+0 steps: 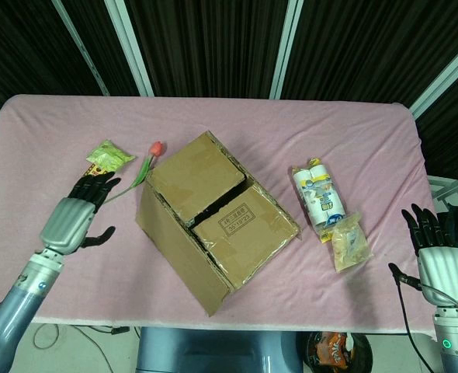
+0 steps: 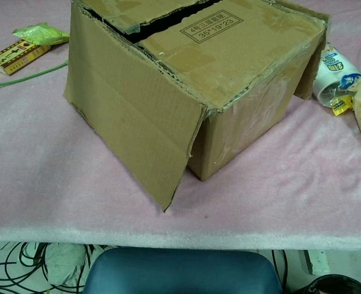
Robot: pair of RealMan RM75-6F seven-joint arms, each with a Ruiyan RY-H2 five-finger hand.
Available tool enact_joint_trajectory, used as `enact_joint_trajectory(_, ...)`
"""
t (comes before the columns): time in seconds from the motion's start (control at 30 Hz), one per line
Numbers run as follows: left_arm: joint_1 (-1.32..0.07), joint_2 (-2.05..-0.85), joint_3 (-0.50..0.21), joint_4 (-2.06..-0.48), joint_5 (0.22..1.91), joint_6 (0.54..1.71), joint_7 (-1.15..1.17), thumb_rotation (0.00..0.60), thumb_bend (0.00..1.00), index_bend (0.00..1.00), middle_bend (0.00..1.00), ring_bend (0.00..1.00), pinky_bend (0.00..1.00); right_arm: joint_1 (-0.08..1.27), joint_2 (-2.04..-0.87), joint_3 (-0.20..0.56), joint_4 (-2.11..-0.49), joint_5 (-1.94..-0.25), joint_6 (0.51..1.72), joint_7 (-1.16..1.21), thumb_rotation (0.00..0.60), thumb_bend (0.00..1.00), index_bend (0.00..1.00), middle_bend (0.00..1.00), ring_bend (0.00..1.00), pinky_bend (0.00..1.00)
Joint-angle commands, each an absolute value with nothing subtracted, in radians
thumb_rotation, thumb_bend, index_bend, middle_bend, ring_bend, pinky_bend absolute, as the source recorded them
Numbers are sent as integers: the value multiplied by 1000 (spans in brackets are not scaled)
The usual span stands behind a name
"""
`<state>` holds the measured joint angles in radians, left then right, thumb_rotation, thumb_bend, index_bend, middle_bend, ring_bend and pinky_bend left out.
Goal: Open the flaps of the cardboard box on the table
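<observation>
Box: the cardboard box (image 1: 213,221) sits near the middle of the pink tabletop (image 1: 353,140), turned at an angle; its two top flaps lie nearly flat with a dark gap between them, and one long side flap (image 2: 131,119) hangs down the front.
Left hand: the left hand (image 1: 75,214) is at the left of the head view, just left of the box and apart from it, fingers spread and pointing up, holding nothing.
Right hand: the right hand (image 1: 437,256) is at the lower right edge of the head view, over the tabletop's right edge, fingers apart and upright, holding nothing.
Flower: a tulip (image 1: 140,171) with a green stem lies left of the box, its red head near the box's upper corner.
Snacks, left: a green packet (image 1: 109,155) and a small patterned pack (image 2: 18,54) lie by the left hand's fingertips.
Right side: a roll of paper cups (image 1: 320,194) and a clear bag (image 1: 348,243) lie right of the box.
</observation>
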<state>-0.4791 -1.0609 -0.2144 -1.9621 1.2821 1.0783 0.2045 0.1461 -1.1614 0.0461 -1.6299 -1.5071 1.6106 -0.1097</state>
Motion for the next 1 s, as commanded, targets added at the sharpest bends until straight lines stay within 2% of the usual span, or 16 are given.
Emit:
enact_joint_trajectory(0.03,-652,-1017,-327,-2063,1068,876,174,600,422,0,0,0,13,142,-1166,51,-1624,-1509,1604,-89,600,203,0,0,0,210)
enact_joint_trajectory(0.1,-719,-1018,-360,-2075,952,805,142,600,459,0,0,0,37,140,-1168,55,-1621,-1511,1600,-77,600,203,0,0,0,210)
enact_joint_trajectory(0.27,-876,-1042,-411,-2057,676,698,65,600,478,0,0,0,73,135,-1173,58,-1615,-1522,1596,-57,600,205,0,0,0,210)
enact_joint_trajectory(0.6,-1095,-1119,-398,-1977,281,646,-15,600,478,0,8,0,98,129,-1173,68,-1620,-1518,1580,-36,600,206,0,0,0,210)
enact_joint_trajectory(0.8,-1196,-1154,-346,-1927,151,634,-16,600,478,0,17,0,102,125,-1170,74,-1626,-1513,1570,-21,600,206,0,0,0,210)
enact_joint_trajectory(1.0,-1230,-1182,-320,-1903,102,621,-35,600,478,0,31,20,111,122,-1169,76,-1633,-1513,1562,-19,600,207,0,0,0,210)
